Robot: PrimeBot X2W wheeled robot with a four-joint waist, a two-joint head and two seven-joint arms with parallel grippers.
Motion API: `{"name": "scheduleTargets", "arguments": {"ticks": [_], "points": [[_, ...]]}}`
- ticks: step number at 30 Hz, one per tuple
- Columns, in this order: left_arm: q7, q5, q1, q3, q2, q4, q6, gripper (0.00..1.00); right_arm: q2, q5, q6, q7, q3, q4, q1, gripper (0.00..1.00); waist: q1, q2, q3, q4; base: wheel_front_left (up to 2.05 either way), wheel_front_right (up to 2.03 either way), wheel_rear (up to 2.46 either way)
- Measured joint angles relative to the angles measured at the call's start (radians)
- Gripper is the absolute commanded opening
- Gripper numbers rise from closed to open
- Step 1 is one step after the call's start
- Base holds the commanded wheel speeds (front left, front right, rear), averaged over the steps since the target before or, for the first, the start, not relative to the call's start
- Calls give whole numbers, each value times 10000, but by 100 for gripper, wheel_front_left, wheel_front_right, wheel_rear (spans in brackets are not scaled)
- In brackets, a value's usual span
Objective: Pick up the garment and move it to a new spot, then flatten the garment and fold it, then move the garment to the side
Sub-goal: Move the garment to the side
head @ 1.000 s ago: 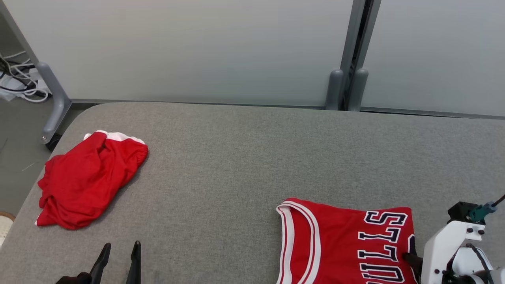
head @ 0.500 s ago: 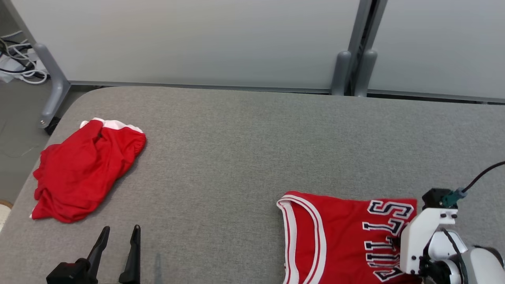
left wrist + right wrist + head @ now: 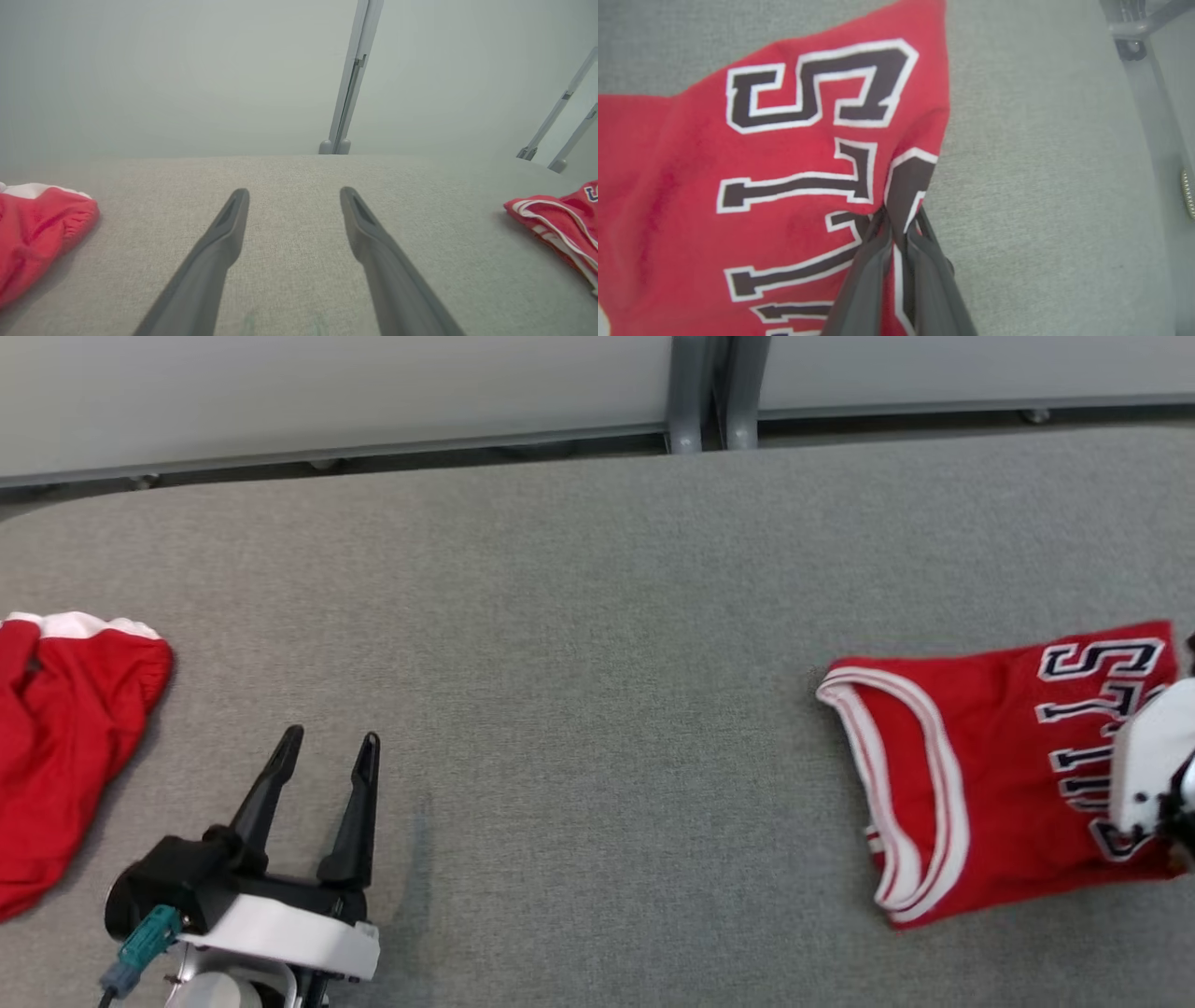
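On grey tabletop [image 3: 597,569], red jersey [image 3: 990,747]; pale partition panels [image 3: 327,383] behind.

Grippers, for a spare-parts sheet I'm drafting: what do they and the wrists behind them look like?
The left gripper has two long, dark, tapering fingers on a black base, with a white wrist shell and a teal cable connector. The right gripper has matching dark grey fingers; its wrist shell is white.

left gripper [image 3: 294,193] fingers spread wide over the grey table [image 3: 420,196] | crumpled red garment [image 3: 37,233] with white band lying far left | red jersey [image 3: 560,219] with white trim far right | grey post [image 3: 348,93] against pale wall behind
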Motion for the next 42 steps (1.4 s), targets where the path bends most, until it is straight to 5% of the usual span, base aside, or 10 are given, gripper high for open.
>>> {"name": "scheduleTargets", "arguments": {"ticks": [12,33,34,35,42], "points": [[301,408,-1080,-107,464,-861,-86,100,-1475,-508,-2,-1883,-692,1026,-1726,0,0,0,1773,-989,0,0,0],[485,380,-1104,-385,585,-941,-96,100,-1611,-2376,2,-2782,-1085,-119,-1451,0,0,0,1807,-1273,0,0,0],[481,330,-1102,-382,604,-911,-104,100,-1484,-2414,2,-2892,-1078,-157,-1371,40,-1,0,1727,-1251,0,0,0],[466,314,-1097,-387,604,-876,-107,100,-1434,-2454,2,-2945,-1057,-165,-1344,94,0,0,1685,-1237,0,0,0],[407,251,-998,-502,499,-637,-142,100,-1233,-2675,2,-3825,-1007,-351,-1214,100,0,0,1234,-1095,0,0,0]]}}
